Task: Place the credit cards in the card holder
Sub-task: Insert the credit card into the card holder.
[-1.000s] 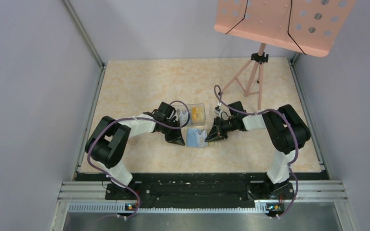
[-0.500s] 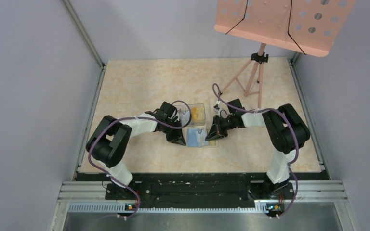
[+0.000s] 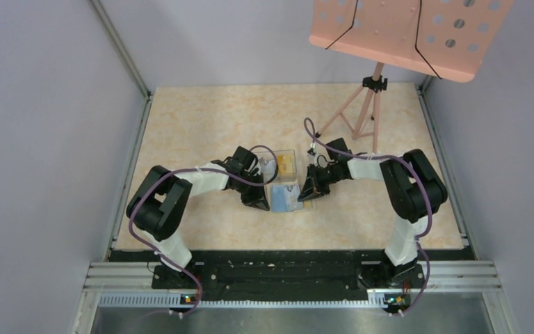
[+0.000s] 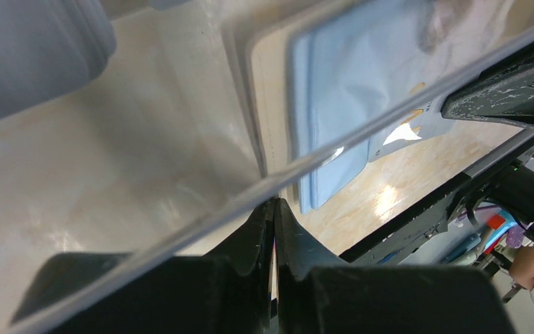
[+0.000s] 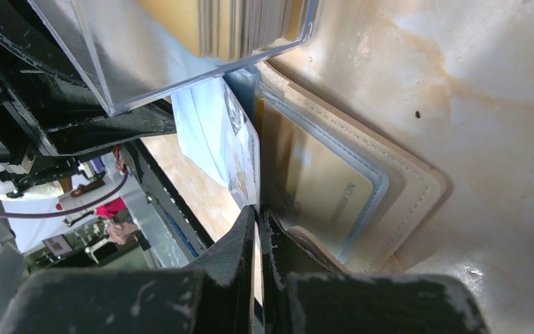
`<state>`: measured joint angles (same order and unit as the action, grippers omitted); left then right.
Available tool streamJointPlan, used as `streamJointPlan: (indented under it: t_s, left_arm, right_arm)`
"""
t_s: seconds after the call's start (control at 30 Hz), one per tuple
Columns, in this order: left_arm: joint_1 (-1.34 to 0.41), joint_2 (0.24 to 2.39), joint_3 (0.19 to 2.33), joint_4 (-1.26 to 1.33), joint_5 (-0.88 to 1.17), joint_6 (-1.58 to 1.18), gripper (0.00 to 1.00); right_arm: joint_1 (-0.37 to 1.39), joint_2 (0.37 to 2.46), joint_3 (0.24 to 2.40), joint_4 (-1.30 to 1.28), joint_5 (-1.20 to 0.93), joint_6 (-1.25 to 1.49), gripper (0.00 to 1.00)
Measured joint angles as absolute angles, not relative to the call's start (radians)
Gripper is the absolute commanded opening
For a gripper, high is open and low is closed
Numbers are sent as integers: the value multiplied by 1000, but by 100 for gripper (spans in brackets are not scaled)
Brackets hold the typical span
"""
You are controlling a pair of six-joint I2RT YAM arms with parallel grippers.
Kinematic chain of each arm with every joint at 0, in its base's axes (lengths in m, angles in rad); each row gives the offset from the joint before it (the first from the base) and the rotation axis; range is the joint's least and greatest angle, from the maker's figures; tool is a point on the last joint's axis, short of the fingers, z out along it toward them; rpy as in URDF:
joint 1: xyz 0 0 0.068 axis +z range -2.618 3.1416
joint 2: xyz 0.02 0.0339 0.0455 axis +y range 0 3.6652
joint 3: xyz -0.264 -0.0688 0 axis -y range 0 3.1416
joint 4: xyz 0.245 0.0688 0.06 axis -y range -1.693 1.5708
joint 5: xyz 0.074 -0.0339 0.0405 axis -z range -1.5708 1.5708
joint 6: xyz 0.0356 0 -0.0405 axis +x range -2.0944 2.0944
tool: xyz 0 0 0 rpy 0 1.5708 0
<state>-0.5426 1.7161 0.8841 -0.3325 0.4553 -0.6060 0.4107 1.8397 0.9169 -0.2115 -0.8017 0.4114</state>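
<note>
Setting: marbled beige worktop [image 3: 201,118] walled in grey, with a pink perforated music stand [image 3: 403,31] on a tripod at the far right corner.
Wallet [image 3: 285,198]: lies open and flat near the middle of the worktop between the two arms. Light blue lining faces up, a tan stitched border shows around it, and there is a clear window pocket on the right half.
Clear box [image 5: 139,62]: just beyond the wallet. In the right wrist view its near corner hangs over the wallet's far edge.
Stack of cards [image 3: 286,164]: stands inside the clear box, orange on top from above. Seen from the side, many thin edges are packed together.
White card [image 5: 240,149]: has bluish marks and is held nearly flat, face up, over the open wallet. Its lower edge sits close to the window pocket; whether it touches is not clear.
Right jaws: clenched on the white card, which runs straight into the slit between them.
Left jaws: pressed together at the wallet's left side, tips right up against its edge. Cannot tell whether anything is pinched between them.
Arms: both reach inward and low, facing each other across the wallet.
</note>
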Motion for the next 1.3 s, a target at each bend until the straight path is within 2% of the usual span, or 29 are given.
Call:
streamJointPlan:
  t_s: [0.53,0.93,1.3]
  left_arm:
    - [-554,1722,891,-334,455,-603,5]
    - [-558,1726,896,-337,456,-603,5]
    - [-561,1727,902,-345,451,-603,4]
  right_arm:
    - [387,1785,889,-185,-742,448,0]
    - [403,1785,777,12,-795,606,0]
    - [418,1785,759,75,-811,660,0]
